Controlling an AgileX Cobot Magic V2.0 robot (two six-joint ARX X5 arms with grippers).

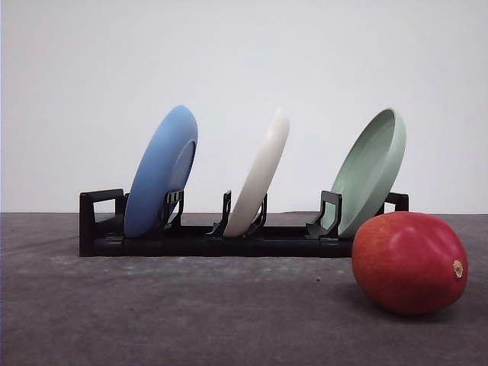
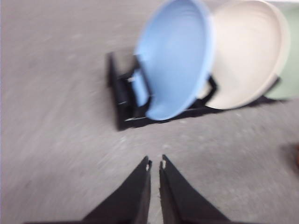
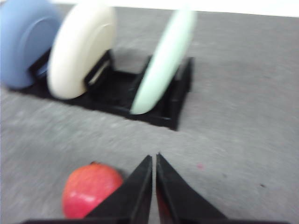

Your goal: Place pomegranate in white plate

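Pomegranate (image 1: 409,263) waiting on the grey tabletop (image 1: 168,313), right of the black dish rack (image 1: 206,242).

It looks glossy, round and firm, so likely slippery and apt to roll; I'd grip it across its widest middle. The white plate (image 1: 261,174) stands tilted in the rack's middle slot, between blue plate (image 1: 162,171) and pale green plate (image 1: 371,169). Right gripper (image 3: 154,161) hovers well above the tabletop, fingers pressed together; left gripper (image 2: 155,164) nearly closed, holding nothing.

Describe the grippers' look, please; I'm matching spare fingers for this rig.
Both wrist views show the same design: the left gripper and right gripper each have two matte black fingers, broad at the base and tapering to thin pointed tips. No cables or markings are visible.
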